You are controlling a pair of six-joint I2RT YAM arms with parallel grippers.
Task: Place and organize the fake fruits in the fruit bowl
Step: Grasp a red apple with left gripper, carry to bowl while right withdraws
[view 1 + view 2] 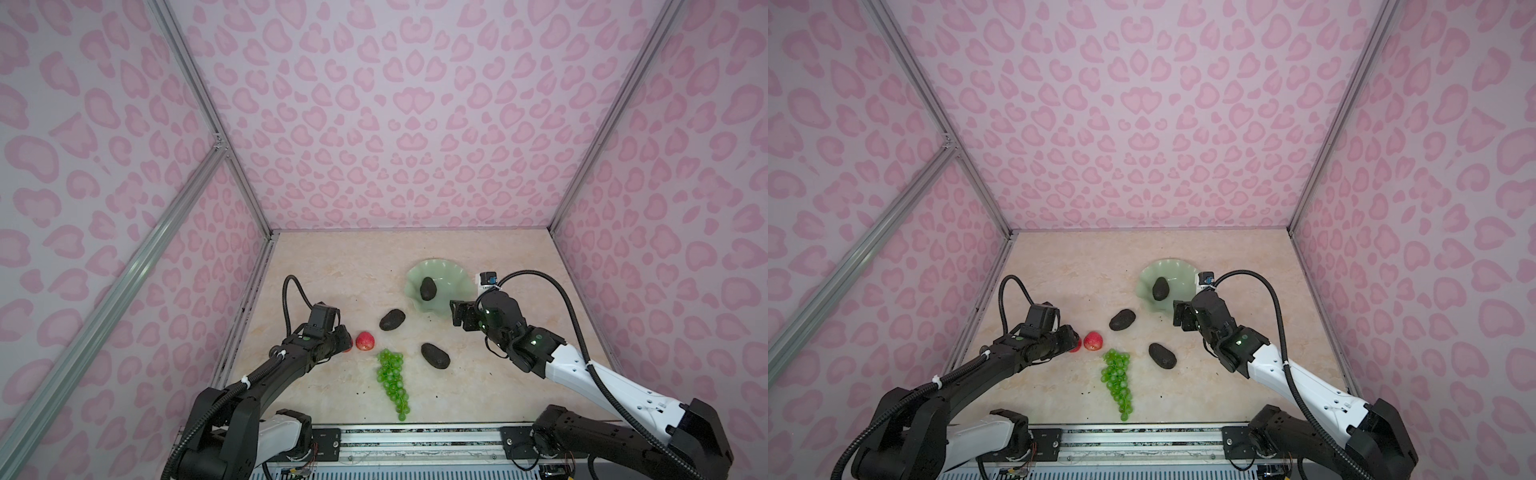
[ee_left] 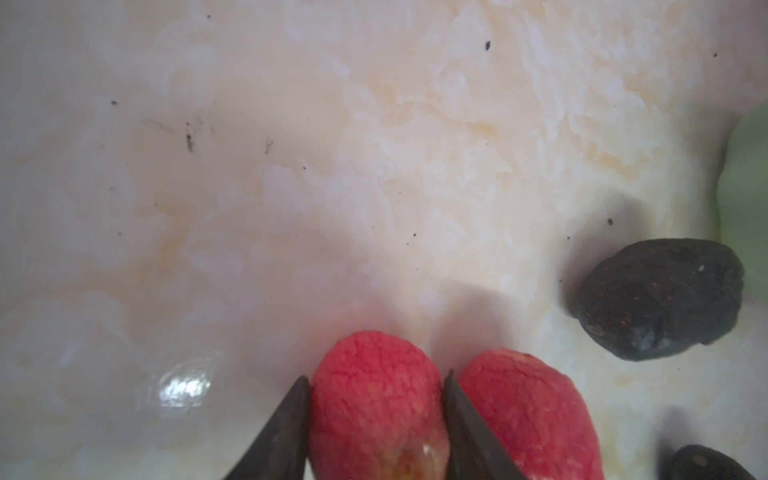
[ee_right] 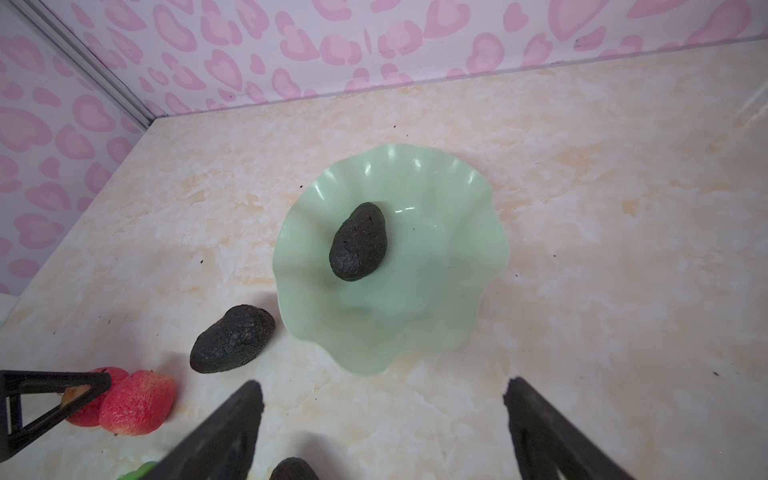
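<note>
My left gripper [image 2: 376, 376] is closing on a red apple [image 2: 374, 415], its fingers at both sides; in both top views this apple [image 1: 347, 348] is mostly hidden by the gripper [image 1: 348, 341]. A second apple [image 1: 365, 340] lies touching it on the right. The mint-green fruit bowl [image 1: 453, 276] stands at the back right with one avocado [image 1: 427, 288] in it. Two more avocados [image 1: 392, 319] [image 1: 435, 355] and the grapes [image 1: 390, 376] lie on the table. My right gripper [image 3: 382, 390] hangs open and empty over the table by the bowl's near rim [image 3: 365, 365].
The marble table [image 1: 332, 266] is walled in by pink patterned panels [image 1: 395, 124] at the back and both sides. A metal rail [image 1: 415, 432] runs along the front edge. In the right wrist view a left gripper finger [image 3: 62, 390] shows beside the apples.
</note>
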